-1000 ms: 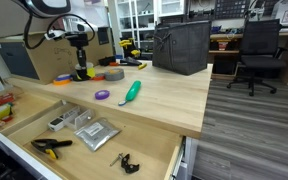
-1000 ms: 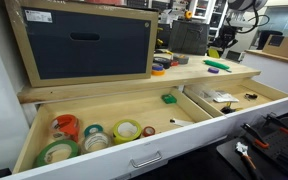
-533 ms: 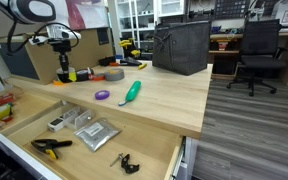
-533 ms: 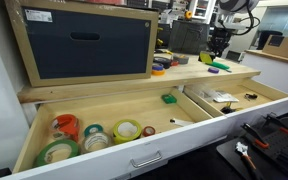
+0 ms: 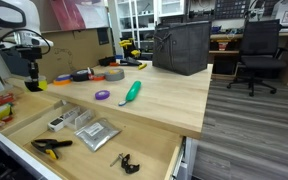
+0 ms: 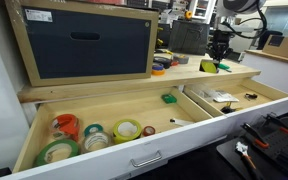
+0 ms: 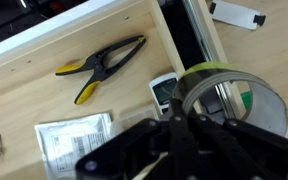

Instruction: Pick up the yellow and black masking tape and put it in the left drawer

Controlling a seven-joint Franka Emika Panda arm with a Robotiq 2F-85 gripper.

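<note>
My gripper (image 5: 31, 78) is shut on the yellow and black masking tape (image 5: 36, 85) and holds it in the air off the left end of the tabletop. In the wrist view the dark fingers (image 7: 144, 135) come in from the bottom and the tape ring (image 7: 209, 70) sits at their tips, over the end wall of the drawer that holds pliers. In an exterior view the gripper (image 6: 220, 58) hangs over the right-hand drawer. The left drawer (image 6: 29, 140) stands pulled out, with several tape rolls inside; the gripper is close beside it.
On the tabletop lie a purple roll (image 5: 102, 95), a green-handled tool (image 5: 131, 92), an orange roll (image 5: 62, 80) and a black bag (image 5: 181, 47). Below the gripper lie yellow-black pliers (image 7: 99, 68), a small calculator-like device (image 7: 164, 92) and a silver packet (image 7: 74, 140).
The arm has swung from above the tape rolls on the tabletop toward the table's left end and lower, carrying the tape out over the open drawer.
</note>
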